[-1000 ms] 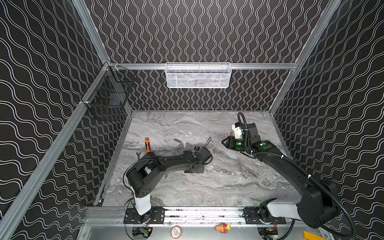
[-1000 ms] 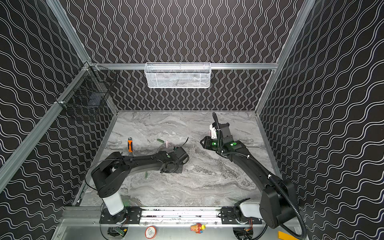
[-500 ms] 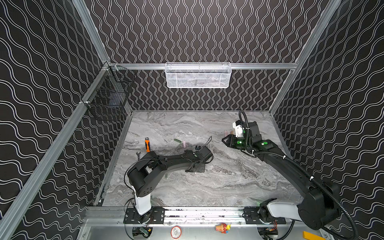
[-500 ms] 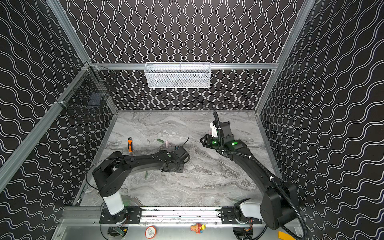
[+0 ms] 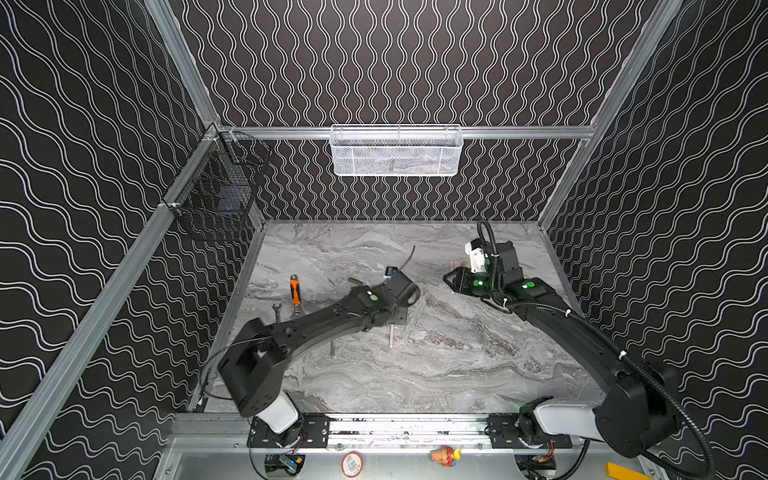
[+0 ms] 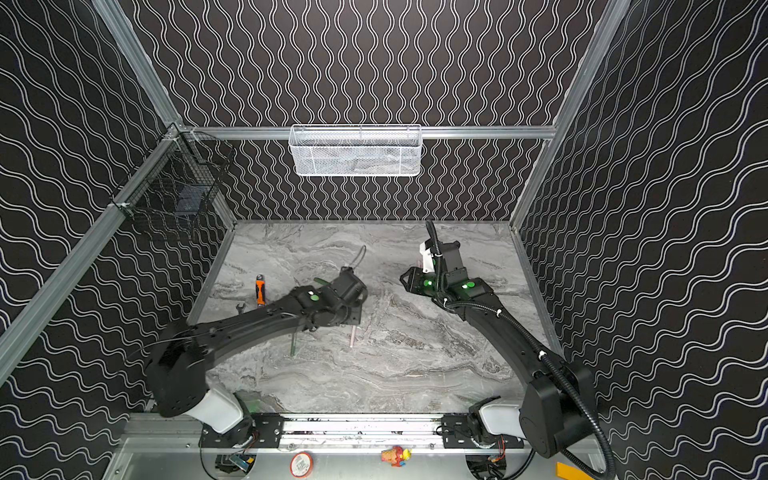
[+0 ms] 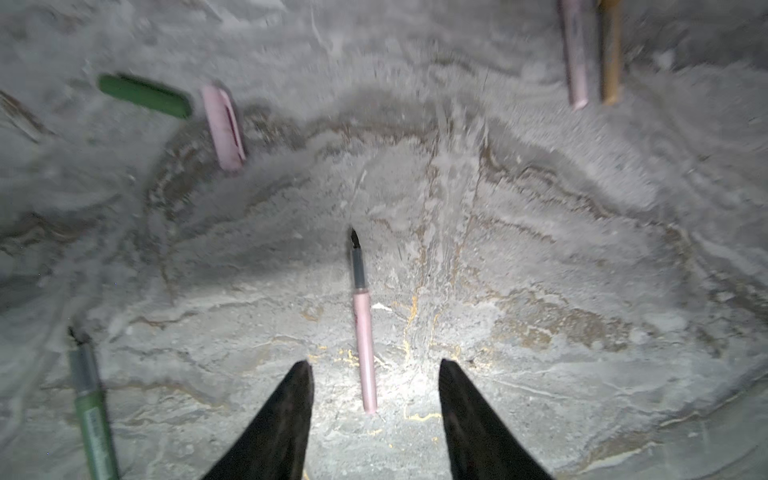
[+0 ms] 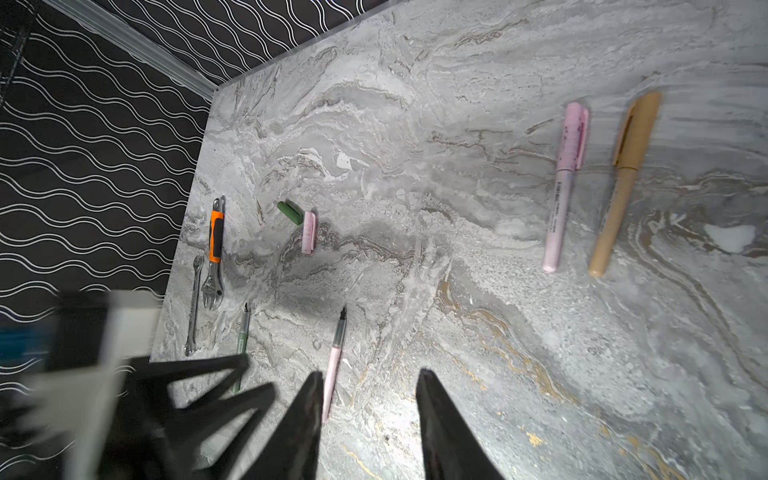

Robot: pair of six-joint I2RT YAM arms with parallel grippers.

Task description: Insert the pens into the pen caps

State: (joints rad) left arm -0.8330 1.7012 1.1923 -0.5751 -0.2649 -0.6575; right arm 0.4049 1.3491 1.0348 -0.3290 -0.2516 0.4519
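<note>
Where the grey marbled desk (image 5: 436, 374) meets the black, wave-lined walls (image 5: 374, 62), aluminium rails (image 5: 519, 132) run along the enclosure. A white mesh basket (image 5: 395, 151) hangs on the far wall and a black wire basket (image 5: 216, 199) on the left one.

At mid-desk the left claw (image 7: 376, 362) stands wide, and the uncapped pink pen (image 7: 363, 332) lies flat well below its raised jaws, touching neither. Left of it lies the uncapped green pen (image 7: 89, 399), roughly parallel. Farther back, the green cap (image 7: 143, 96) and pink cap (image 7: 224, 129) lie just beside each other.

Near the left edge sit an orange-handled wrench (image 8: 215, 241) and a slim spanner (image 8: 194, 307). The right claw (image 8: 370, 372), at the far right, is parted and holds nothing. A capped pink pen (image 8: 563, 187) and capped tan pen (image 8: 619, 187) lie side by side at the far right. Open marble stretches across the near half, widest toward the right.
</note>
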